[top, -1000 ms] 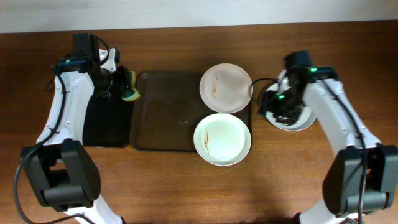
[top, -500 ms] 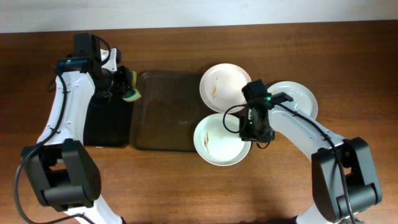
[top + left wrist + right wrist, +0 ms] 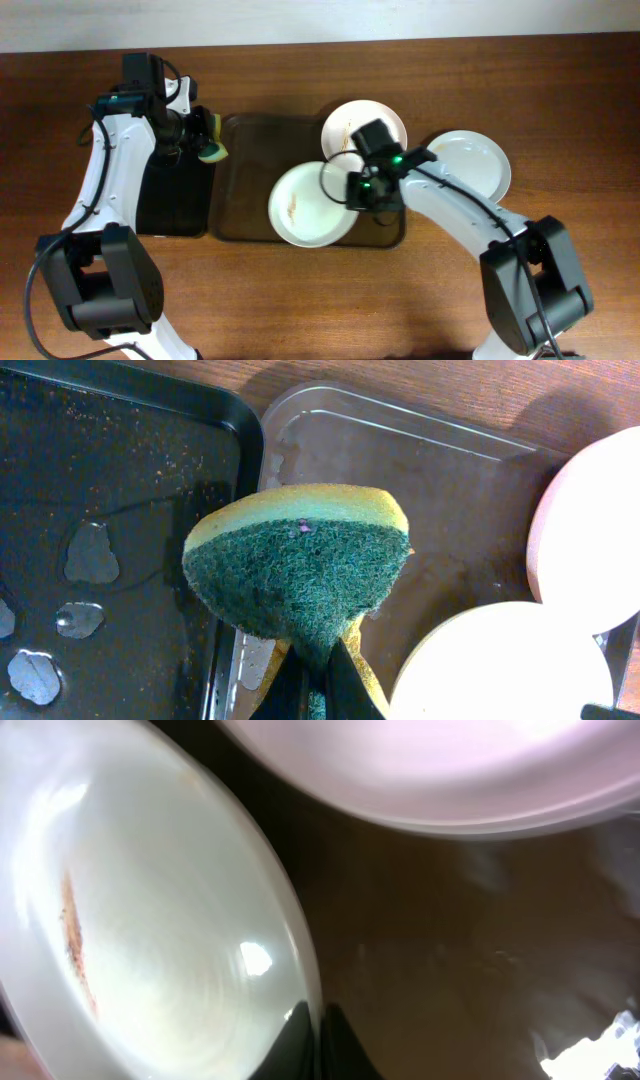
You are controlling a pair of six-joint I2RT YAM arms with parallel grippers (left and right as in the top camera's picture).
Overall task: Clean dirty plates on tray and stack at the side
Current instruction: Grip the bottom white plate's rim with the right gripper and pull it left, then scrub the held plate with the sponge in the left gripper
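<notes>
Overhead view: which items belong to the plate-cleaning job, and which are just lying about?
Job:
brown tray
smeared plate, gripped by the right end effector
second smeared plate, at the tray's far corner
third plate, on the table beside the tray
sponge, in the left end effector

Lying about:
black tray

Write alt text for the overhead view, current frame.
The right gripper pinches the rim of a smeared plate on the brown tray. A second smeared plate sits at the tray's far-right corner, a third plate on the table; the left gripper holds a sponge.
</notes>
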